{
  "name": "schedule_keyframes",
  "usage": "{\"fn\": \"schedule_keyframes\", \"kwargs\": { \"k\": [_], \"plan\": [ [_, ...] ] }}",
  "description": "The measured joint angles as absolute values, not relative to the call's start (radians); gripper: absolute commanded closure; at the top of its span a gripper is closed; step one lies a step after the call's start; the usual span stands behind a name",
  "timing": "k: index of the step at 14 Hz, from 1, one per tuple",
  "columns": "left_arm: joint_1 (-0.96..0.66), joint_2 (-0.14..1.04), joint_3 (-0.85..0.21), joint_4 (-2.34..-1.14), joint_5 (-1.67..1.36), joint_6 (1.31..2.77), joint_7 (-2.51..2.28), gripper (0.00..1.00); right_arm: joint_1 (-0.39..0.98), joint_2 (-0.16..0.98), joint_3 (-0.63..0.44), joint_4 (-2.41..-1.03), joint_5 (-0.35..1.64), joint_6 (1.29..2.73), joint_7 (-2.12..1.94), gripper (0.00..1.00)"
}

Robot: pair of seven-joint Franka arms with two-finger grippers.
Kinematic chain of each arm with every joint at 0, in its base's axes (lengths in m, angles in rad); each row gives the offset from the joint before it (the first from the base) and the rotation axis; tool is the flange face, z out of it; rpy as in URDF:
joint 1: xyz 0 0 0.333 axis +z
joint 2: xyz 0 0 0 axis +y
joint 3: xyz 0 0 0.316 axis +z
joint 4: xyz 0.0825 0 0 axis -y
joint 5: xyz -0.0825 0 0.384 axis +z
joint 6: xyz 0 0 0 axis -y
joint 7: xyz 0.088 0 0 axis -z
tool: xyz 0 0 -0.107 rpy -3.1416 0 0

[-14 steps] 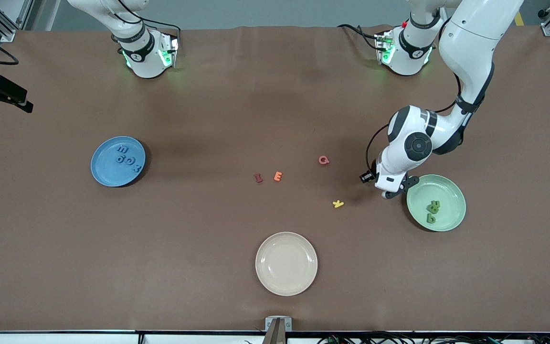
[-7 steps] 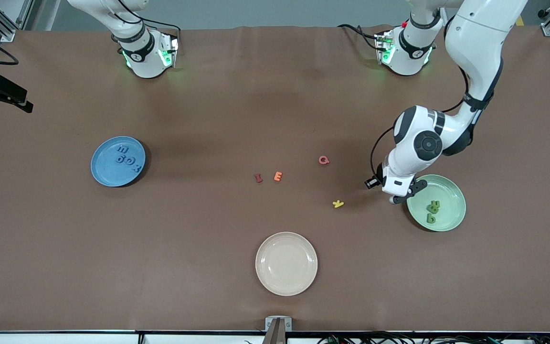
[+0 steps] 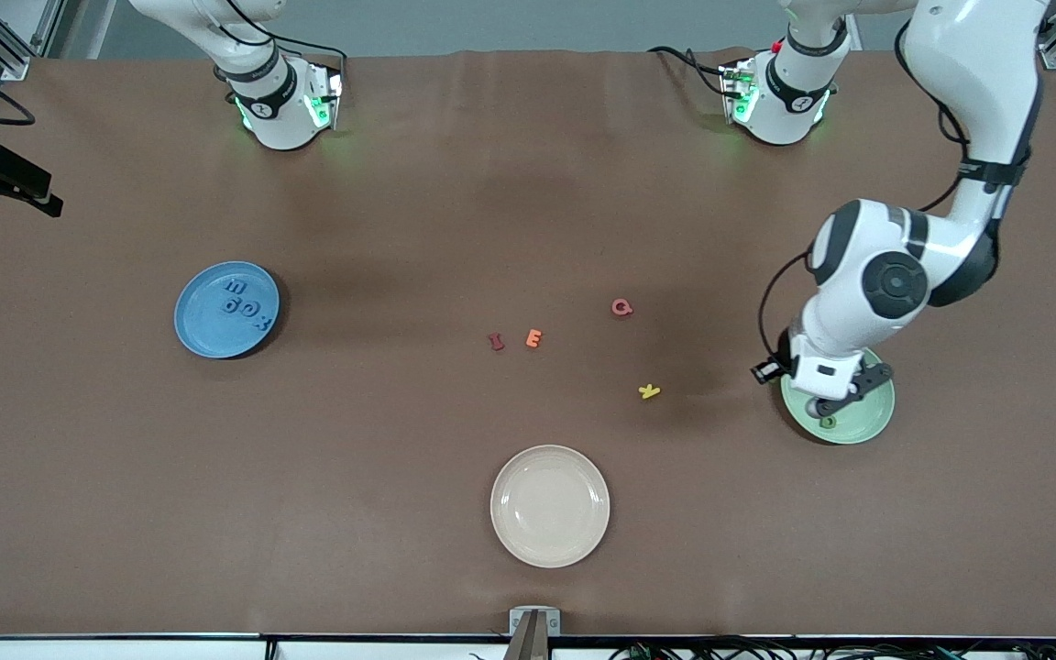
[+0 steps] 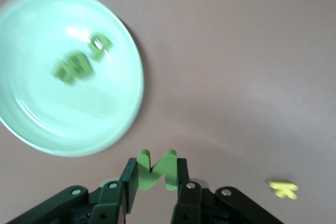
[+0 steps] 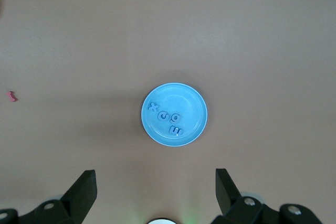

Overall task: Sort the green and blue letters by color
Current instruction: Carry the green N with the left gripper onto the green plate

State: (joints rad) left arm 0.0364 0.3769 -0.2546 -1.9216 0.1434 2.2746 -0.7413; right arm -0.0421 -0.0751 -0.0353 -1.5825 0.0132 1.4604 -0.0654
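A green letter N (image 4: 156, 169) is pinched between the fingers of the left gripper (image 4: 156, 182), held upright in the air with its top standing clear above the fingertips. In the front view the left gripper (image 3: 832, 403) is seen over the green plate (image 3: 869, 417), above the part of it that lies toward the right arm's end of the table. The other green letters (image 4: 79, 61) lie inside that plate, close together and blurred in the left wrist view; in the front view only one of them, a green b (image 3: 827, 422), is seen just below the gripper, the others being hidden by the arm.

The four blue letters (image 3: 245, 306) lie together on the blue plate (image 3: 203, 330) toward the right arm's end of the table, well apart from the left gripper. The same plate (image 5: 197, 124) with its letters (image 5: 168, 119) is seen from above in the right wrist view, where the right gripper (image 5: 156, 192) is held high over the table near the right arm's base, its fingers spread wide and empty; this arm waits.

Between the two plates, on the bare table, a red letter (image 3: 496, 342), an orange E (image 3: 534, 339), a pink letter (image 3: 621, 307) and a yellow letter (image 3: 648, 391) are left lying. A cream plate (image 3: 583, 536) stands nearer to the front camera than all of these.
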Motion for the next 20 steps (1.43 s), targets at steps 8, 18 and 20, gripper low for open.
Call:
{"fn": "schedule_keyframes", "kwargs": {
  "k": [8,18,20],
  "plan": [
    [0.186,0.471,-0.247,-1.902,0.287,2.295,-0.506,0.92,-0.042,-0.075,-0.035,-1.590,0.015,1.463,-0.065,0.00],
    [0.199,0.543,-0.249,-1.886,0.293,2.356,-0.493,0.80,-0.042,-0.075,-0.035,-1.591,0.015,1.462,-0.065,0.00],
    [0.199,0.547,-0.248,-1.884,0.293,2.356,-0.493,0.79,-0.042,-0.075,-0.035,-1.591,0.015,1.462,-0.065,0.00]
  ]
}}
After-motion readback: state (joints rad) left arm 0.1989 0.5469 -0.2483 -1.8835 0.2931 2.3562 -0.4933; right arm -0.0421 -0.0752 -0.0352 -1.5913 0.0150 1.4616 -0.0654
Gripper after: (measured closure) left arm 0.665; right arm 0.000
